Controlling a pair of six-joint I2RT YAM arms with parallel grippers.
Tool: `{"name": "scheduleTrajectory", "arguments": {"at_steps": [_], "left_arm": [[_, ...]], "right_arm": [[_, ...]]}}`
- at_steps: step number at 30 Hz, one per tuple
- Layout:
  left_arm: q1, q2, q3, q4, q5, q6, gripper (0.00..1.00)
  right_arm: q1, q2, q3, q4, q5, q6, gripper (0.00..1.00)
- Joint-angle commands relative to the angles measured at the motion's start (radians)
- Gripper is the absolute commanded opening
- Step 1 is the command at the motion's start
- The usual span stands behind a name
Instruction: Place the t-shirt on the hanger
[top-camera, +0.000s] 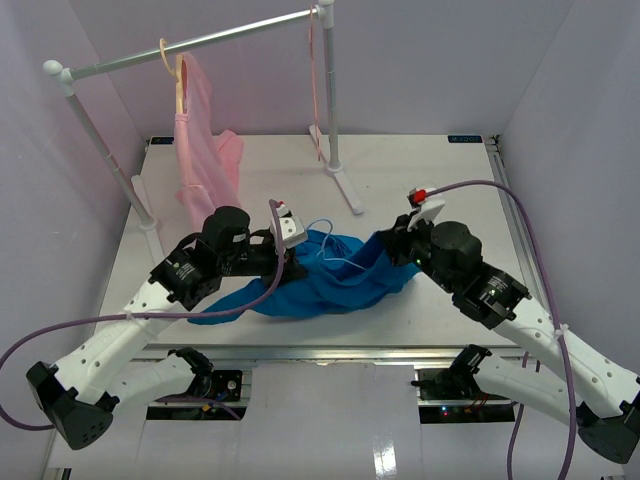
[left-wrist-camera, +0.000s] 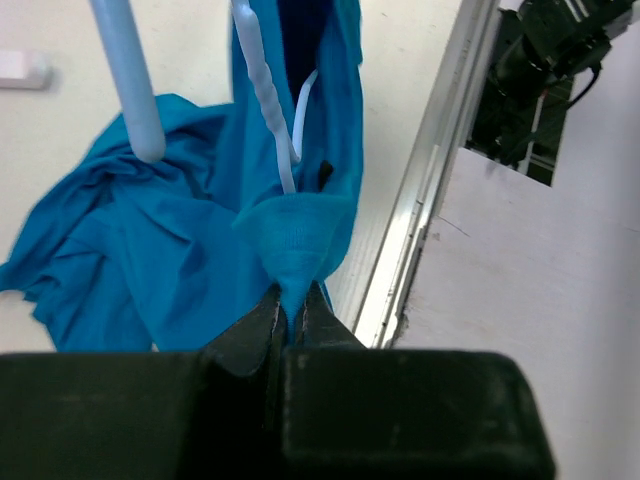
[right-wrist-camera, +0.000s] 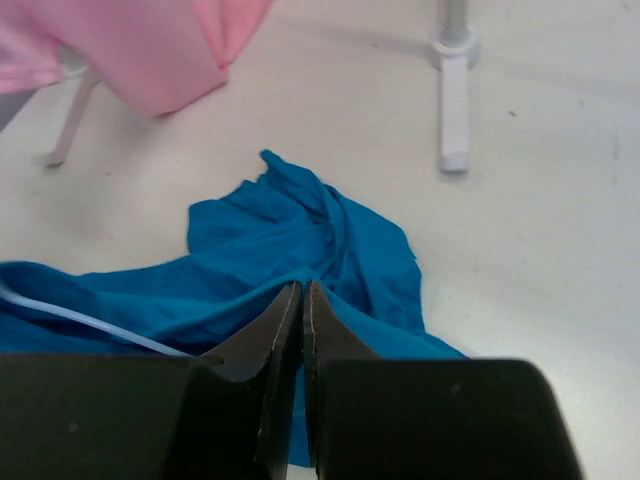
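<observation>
The bright blue t-shirt (top-camera: 320, 285) lies crumpled on the white table between both arms. The light-blue hanger (top-camera: 338, 257) lies in its folds, with thin wire and hook showing on top. My left gripper (top-camera: 292, 262) is at the shirt's left side. In the left wrist view it (left-wrist-camera: 293, 303) is shut on a pinched fold of the t-shirt (left-wrist-camera: 150, 260), with the hanger's wire (left-wrist-camera: 265, 100) just beyond. My right gripper (top-camera: 386, 250) is at the shirt's right side. In the right wrist view it (right-wrist-camera: 302, 290) is shut on the t-shirt's (right-wrist-camera: 300, 235) edge, and the hanger (right-wrist-camera: 80, 320) shows at the left.
A white clothes rack (top-camera: 200, 45) stands at the back, its feet (top-camera: 345, 190) on the table. A pale pink garment (top-camera: 205, 160) hangs on a cream hanger (top-camera: 180, 80) at the left, and a thin pink hanger (top-camera: 315, 90) at the right. The table's front edge (left-wrist-camera: 420, 200) is close to the shirt.
</observation>
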Motion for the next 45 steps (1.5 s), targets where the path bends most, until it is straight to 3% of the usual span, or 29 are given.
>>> {"name": "scheduleTrajectory", "arguments": {"at_steps": [1, 4, 6, 13, 21, 26, 31, 39, 45], "left_arm": [[-0.002, 0.010, -0.040, 0.089, 0.158, -0.068, 0.00], [-0.001, -0.009, -0.083, 0.134, 0.159, -0.075, 0.00], [-0.001, -0.008, -0.097, 0.143, 0.169, -0.068, 0.00], [-0.001, 0.032, -0.111, 0.157, 0.258, -0.080, 0.00], [-0.001, 0.022, -0.115, 0.177, 0.287, -0.102, 0.00], [-0.001, 0.012, -0.119, 0.194, 0.298, -0.113, 0.00], [-0.001, 0.003, -0.117, 0.204, 0.313, -0.119, 0.00], [-0.001, -0.006, -0.107, 0.209, 0.348, -0.134, 0.00], [-0.001, 0.000, -0.107, 0.222, 0.376, -0.145, 0.00]], "right_arm": [[-0.002, 0.051, 0.166, -0.060, -0.351, -0.132, 0.08], [-0.002, 0.093, 0.195, -0.090, -0.528, -0.134, 0.08], [0.003, 0.127, 0.193, -0.112, -0.565, -0.121, 0.08], [0.009, 0.152, 0.158, -0.160, -0.486, -0.159, 0.11], [0.010, 0.108, 0.215, -0.206, -0.500, -0.175, 0.50], [0.009, 0.073, 0.232, -0.222, -0.548, -0.190, 0.57], [0.009, 0.081, 0.226, -0.119, -0.762, -0.234, 0.62], [0.010, 0.184, 0.205, 0.089, -0.867, -0.213, 0.61], [0.009, 0.247, 0.163, 0.276, -0.926, -0.147, 0.47]]}}
